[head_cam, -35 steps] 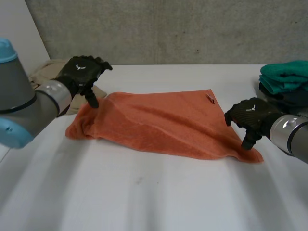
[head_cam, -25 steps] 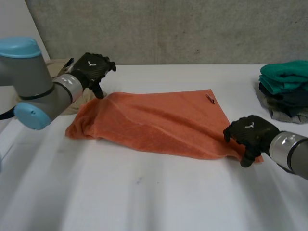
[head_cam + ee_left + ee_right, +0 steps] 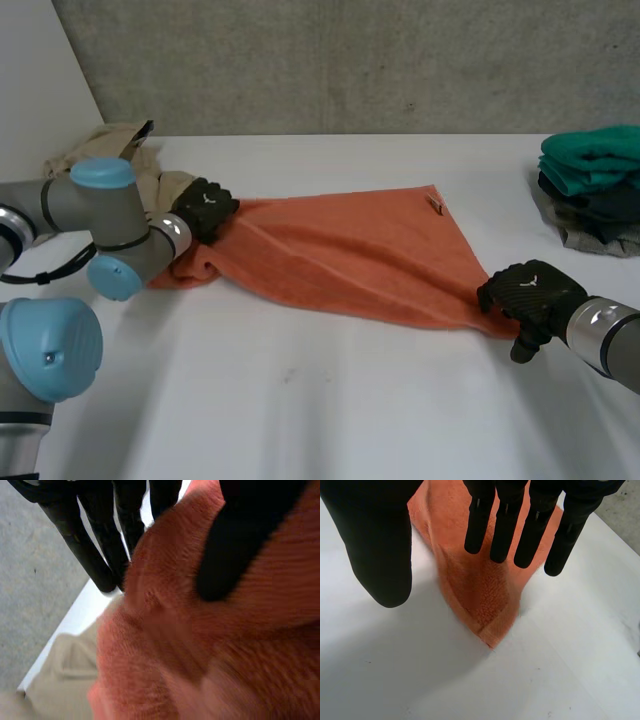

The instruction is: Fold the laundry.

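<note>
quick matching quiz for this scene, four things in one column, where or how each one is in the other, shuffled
1 orange terry towel
2 folded teal cloth
3 crumpled beige cloth
4 right hand

a at the right edge of the white table
b at the far left corner
c open, at a towel corner
d spread across the middle

Pairs: 1-d, 2-a, 3-b, 4-c

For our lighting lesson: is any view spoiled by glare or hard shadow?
Head view: soft, even light on the white table, no glare; faint shading along folds of the orange towel. Right wrist view: towel corner near the right hand evenly lit.
</note>
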Controlling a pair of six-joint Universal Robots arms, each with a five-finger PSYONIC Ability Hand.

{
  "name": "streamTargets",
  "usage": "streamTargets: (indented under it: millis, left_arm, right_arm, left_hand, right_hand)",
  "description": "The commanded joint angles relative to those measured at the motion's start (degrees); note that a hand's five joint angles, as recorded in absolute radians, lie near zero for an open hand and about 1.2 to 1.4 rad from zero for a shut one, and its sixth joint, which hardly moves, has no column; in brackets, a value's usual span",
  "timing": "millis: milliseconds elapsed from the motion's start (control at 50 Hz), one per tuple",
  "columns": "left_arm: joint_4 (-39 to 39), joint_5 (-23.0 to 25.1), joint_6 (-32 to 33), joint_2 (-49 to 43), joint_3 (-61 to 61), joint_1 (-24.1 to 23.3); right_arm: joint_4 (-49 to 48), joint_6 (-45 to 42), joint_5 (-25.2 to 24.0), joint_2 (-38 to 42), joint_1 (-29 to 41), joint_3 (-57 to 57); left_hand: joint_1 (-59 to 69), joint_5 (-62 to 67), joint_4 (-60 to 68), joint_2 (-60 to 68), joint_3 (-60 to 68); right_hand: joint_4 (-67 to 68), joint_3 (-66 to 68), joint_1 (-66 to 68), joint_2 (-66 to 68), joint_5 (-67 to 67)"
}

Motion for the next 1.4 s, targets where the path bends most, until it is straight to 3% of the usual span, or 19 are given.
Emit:
streamTargets:
  millis: [20, 100, 280, 320, 340, 440, 620, 680, 720, 760, 860, 940, 1000, 1100, 1320, 1380, 1400]
  left_arm:
    - [6.12, -10.67, -0.31, 7.82, -6.44, -1.28]
    - [14.2, -10.69, -3.3, 16.69, -16.27, -2.07]
    - [25.29, -1.46, -9.28, 29.45, -33.95, -2.77]
    - [25.82, -1.28, -9.72, 29.54, -35.27, -2.6]
    - [25.82, -1.37, -9.72, 29.28, -35.54, -2.51]
    - [24.6, -2.6, -7.7, 26.82, -35.37, -1.72]
    - [22.04, -3.3, -4.54, 22.43, -33.35, -0.84]
    - [21.96, -3.39, -4.36, 21.9, -32.82, -0.75]
    - [22.13, -3.39, -4.62, 22.16, -32.99, -0.66]
    - [22.48, -3.48, -4.97, 22.25, -33.0, -0.66]
    - [24.76, -4.18, -5.15, 21.81, -32.56, -0.67]
    - [26.26, -5.41, -5.59, 21.28, -31.33, -0.4]
    - [25.3, -4.63, -6.64, 20.49, -29.66, -0.05]
    - [15.82, 0.12, -9.02, 15.49, -20.71, 1.0]
    - [7.28, 1.0, -7.17, 3.28, -2.25, 3.11]
    - [6.31, 1.79, -7.0, 1.77, -0.57, 3.2]
    - [5.79, 2.4, -7.08, 1.33, -0.04, 3.2]
  right_arm:
    - [-0.86, 0.27, 0.23, 0.43, 0.12, -0.25]
    - [-0.95, 0.36, 0.32, 0.42, 0.39, -0.34]
    - [-0.95, 0.45, 0.84, 0.07, 1.0, -0.25]
    - [-0.78, 0.45, 0.84, -0.1, 1.09, -0.34]
    - [-0.78, 0.45, 0.84, -0.1, 1.18, -0.25]
    - [-0.6, 0.54, 0.75, -0.19, 1.27, -0.08]
    - [-0.6, 0.54, 0.49, -0.19, 0.74, -0.08]
    - [-0.6, 0.54, 0.4, -0.19, 0.92, 0.1]
    - [-0.6, 0.54, 0.4, -0.1, 1.09, 0.27]
    - [-0.6, 0.45, 0.4, 0.16, 1.27, 0.27]
    - [-0.6, 0.19, 0.4, 0.25, 1.79, 0.36]
    - [-0.6, 0.45, 0.4, 0.16, 1.71, 0.45]
    - [-0.6, 0.54, 0.4, 0.07, 1.62, 0.45]
    - [-0.86, 0.19, 0.4, 0.42, 1.44, 0.45]
    - [-0.95, -0.25, 0.49, 2.0, 1.09, 0.19]
    - [-0.95, -0.25, 0.49, 2.36, 0.83, 0.1]
    - [-1.04, -0.25, 0.49, 2.53, 0.65, 0.01]
  left_hand:
    - [26.33, 28.22, 27.36, 26.28, 27.84]
    - [26.33, 28.22, 27.36, 26.28, 27.84]
    - [26.18, 28.07, 27.21, 26.13, 27.69]
    - [4.95, 6.85, 5.99, 4.9, 6.46]
    - [0.32, 2.21, 1.35, 0.27, 1.83]
    - [-9.65, -7.75, -8.61, -9.7, -8.14]
    - [-8.81, -6.92, -7.78, -8.86, -7.3]
    - [3.25, 5.14, 4.28, 3.19, 4.76]
    - [19.02, 20.91, 20.05, 18.97, 20.53]
    - [19.12, 21.01, 20.16, 19.07, 20.63]
    - [-19.19, -17.29, -18.15, -19.24, -17.68]
    - [-27.63, -25.74, -26.6, -27.68, -26.12]
    - [-27.32, -25.42, -26.28, -27.37, -25.81]
    - [-27.31, -25.42, -26.28, -27.36, -25.8]
    - [-26.65, -24.76, -25.62, -26.7, -25.14]
    - [-17.27, -15.37, -16.23, -17.32, -15.76]
    - [-6.73, -4.84, -5.7, -6.78, -5.22]
  right_hand:
    - [2.3, 2.41, 1.82, 2.5, 4.0]
    - [2.3, 2.41, 1.82, 2.5, 4.0]
    - [2.3, 2.41, 1.82, 2.5, 4.0]
    - [2.3, 2.41, 1.82, 2.5, 4.0]
    - [2.3, 2.41, 1.82, 2.5, 4.0]
    - [2.3, 2.41, 1.82, 2.5, 4.0]
    - [2.3, 2.41, 1.82, 2.5, 4.0]
    - [2.3, 2.41, 1.82, 2.5, 4.0]
    - [2.3, 2.41, 1.82, 2.5, 4.0]
    - [2.3, 2.41, 1.82, 2.5, 4.0]
    - [2.47, 2.58, 1.99, 2.67, 4.17]
    - [2.47, 2.58, 1.99, 2.67, 4.17]
    - [2.47, 2.58, 1.99, 2.67, 4.17]
    - [2.47, 2.58, 1.99, 2.67, 4.17]
    - [2.47, 2.58, 1.99, 2.67, 4.17]
    - [2.47, 2.58, 1.99, 2.67, 4.17]
    - [2.47, 2.58, 1.99, 2.67, 4.17]
